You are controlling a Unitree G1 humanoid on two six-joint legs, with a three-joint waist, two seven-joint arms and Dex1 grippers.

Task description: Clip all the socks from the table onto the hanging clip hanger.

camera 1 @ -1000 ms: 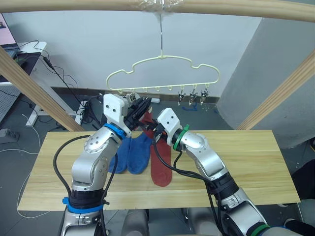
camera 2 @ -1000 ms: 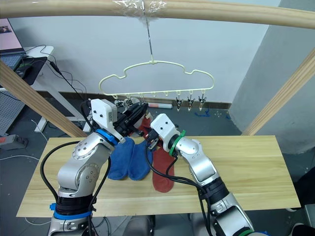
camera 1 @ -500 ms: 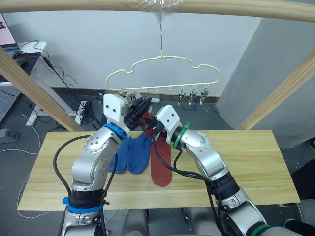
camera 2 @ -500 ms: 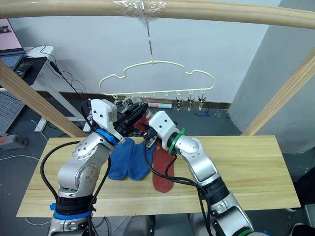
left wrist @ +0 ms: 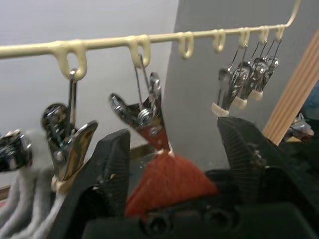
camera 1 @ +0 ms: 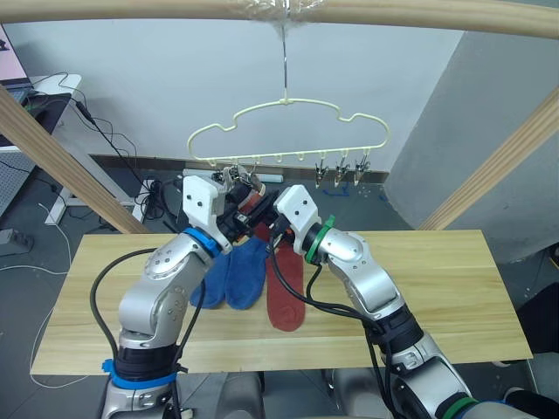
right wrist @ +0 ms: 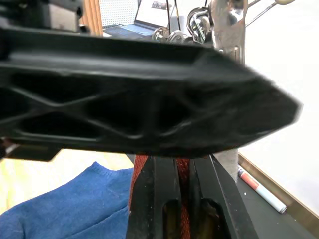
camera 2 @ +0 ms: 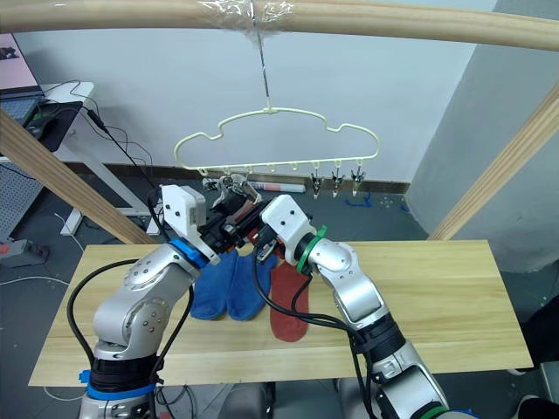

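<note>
The pale-yellow clip hanger [camera 1: 287,102] hangs by its hook from the top pole. A metal clip [left wrist: 144,114] near its left end bites the top of a rust-red sock [left wrist: 167,181]. My left gripper [left wrist: 173,128] is open, one finger on each side of that clip. My right gripper [right wrist: 182,164] is just below it, shut on the same sock. A grey sock [left wrist: 20,199] hangs from the neighbouring clip. On the table [camera 1: 437,288] lie two blue socks [camera 1: 231,275] and another rust-red sock [camera 1: 284,297].
Three bare clips [camera 1: 342,170] hang at the hanger's right end. A thick wooden pole [camera 1: 175,9] crosses overhead, with slanted poles at the left [camera 1: 52,148] and right [camera 1: 498,166]. The table's right half is bare planks.
My left gripper has opened and let go of the clip, which now bites the rust-red sock. The left arm has sunk slightly. The right gripper has kept its hold.
</note>
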